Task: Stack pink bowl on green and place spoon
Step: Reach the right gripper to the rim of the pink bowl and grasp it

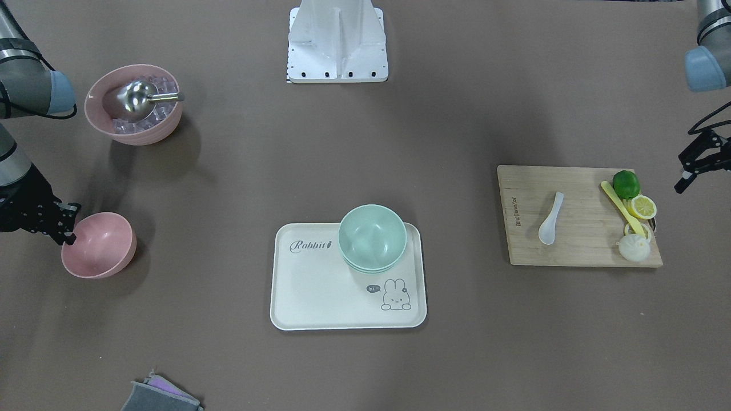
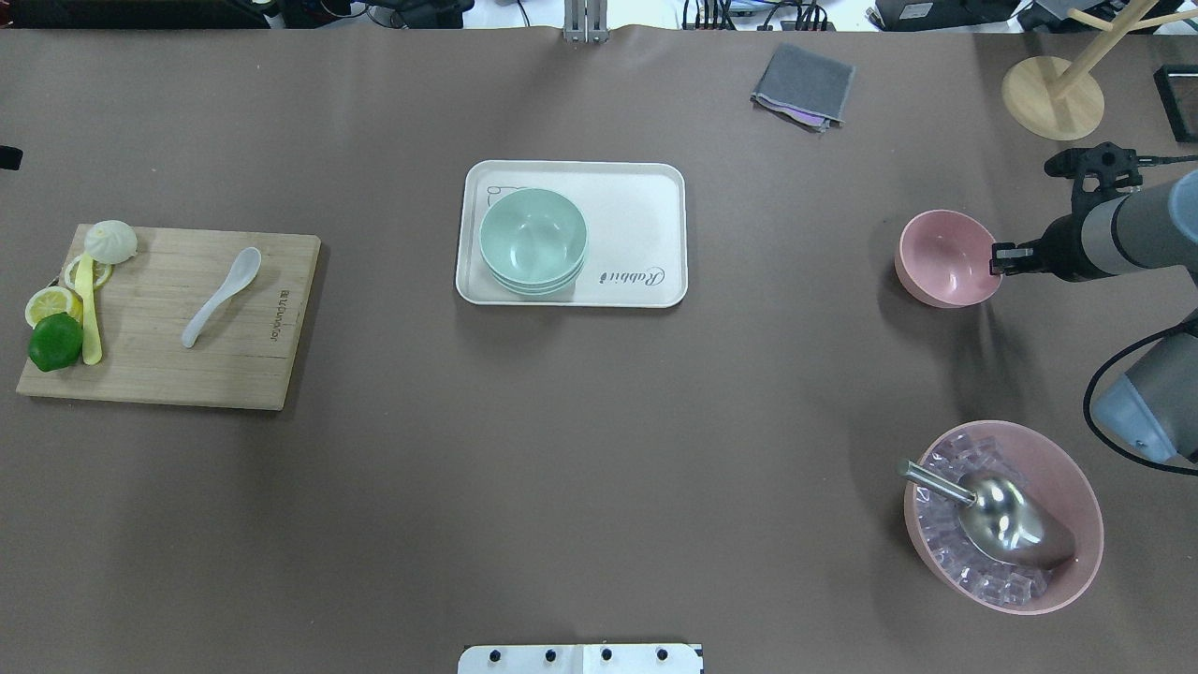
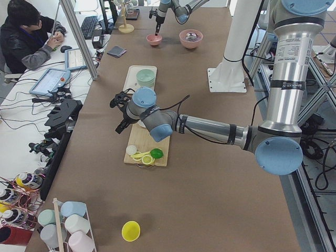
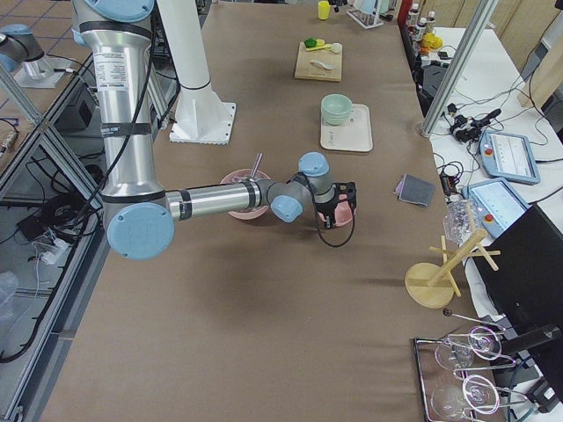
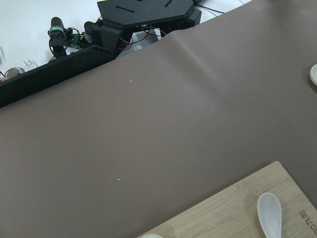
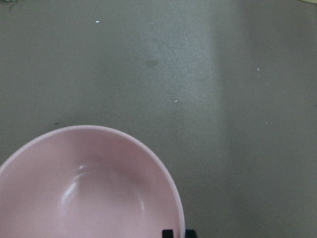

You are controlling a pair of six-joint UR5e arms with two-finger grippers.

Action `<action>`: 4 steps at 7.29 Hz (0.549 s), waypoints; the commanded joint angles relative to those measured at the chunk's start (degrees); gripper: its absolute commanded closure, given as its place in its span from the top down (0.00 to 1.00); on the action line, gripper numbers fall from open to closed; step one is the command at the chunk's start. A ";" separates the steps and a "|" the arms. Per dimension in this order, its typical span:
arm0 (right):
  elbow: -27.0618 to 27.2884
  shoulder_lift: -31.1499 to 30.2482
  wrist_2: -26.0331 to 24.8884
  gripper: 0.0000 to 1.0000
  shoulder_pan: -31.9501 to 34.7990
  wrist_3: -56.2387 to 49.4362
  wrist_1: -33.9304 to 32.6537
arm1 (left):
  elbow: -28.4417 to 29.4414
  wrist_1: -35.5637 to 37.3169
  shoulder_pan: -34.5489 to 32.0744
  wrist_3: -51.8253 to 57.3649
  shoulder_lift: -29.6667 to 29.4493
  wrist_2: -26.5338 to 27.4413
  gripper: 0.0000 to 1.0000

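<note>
While the stacked green bowls sit on the white tray [image 2: 646, 197] in the middle of the desk, all the action is out at the robot's right end. There's the small pink bowl [image 2: 945, 260], upright on the bare desk and well apart from the tray. The right pincer [image 2: 1001, 259] is at its rim, on the side away from the tray. From the wrist camera the two black fingertips [image 6: 167, 232] look to sit either side of that rim, one inside and one outside. Whether they are squeezing it, I cannot tell. To my eye the bowl rests on the desk, not lifted.

Nearer the robot on that same side is the bigger pink bowl [image 2: 1076, 487] full of ice, with a steel scoop [image 2: 1006, 524] in it. That one is not part of this job.

Over at the left end, the white spoon [image 2: 223, 295] lies flat on the wooden board [image 2: 168, 374], untouched and apart from the lime [image 2: 54, 342] at the board's outer edge. The left pincer [image 1: 685, 170] hangs near the board with its fingers apart, holding nothing.

So I'd call it the very start: the pink bowl not yet stacked, the spoon not yet placed. The grasp on the pink bowl is the step in hand. After that comes the carry across to the tray, the lowering into the top green bowl, and then the spoon.
</note>
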 commanded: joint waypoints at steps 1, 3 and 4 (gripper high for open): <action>1.73 0.44 0.34 0.00 0.06 0.10 -0.01 | 0.00 0.00 0.03 0.00 0.09 -0.08 0.98; 4.71 1.75 0.70 0.00 0.24 0.53 -0.62 | -0.09 -0.09 0.03 -0.09 0.18 -0.25 0.98; 5.25 4.45 0.70 0.00 0.15 3.93 -1.32 | -0.09 -0.09 0.03 -0.09 0.18 -0.25 0.98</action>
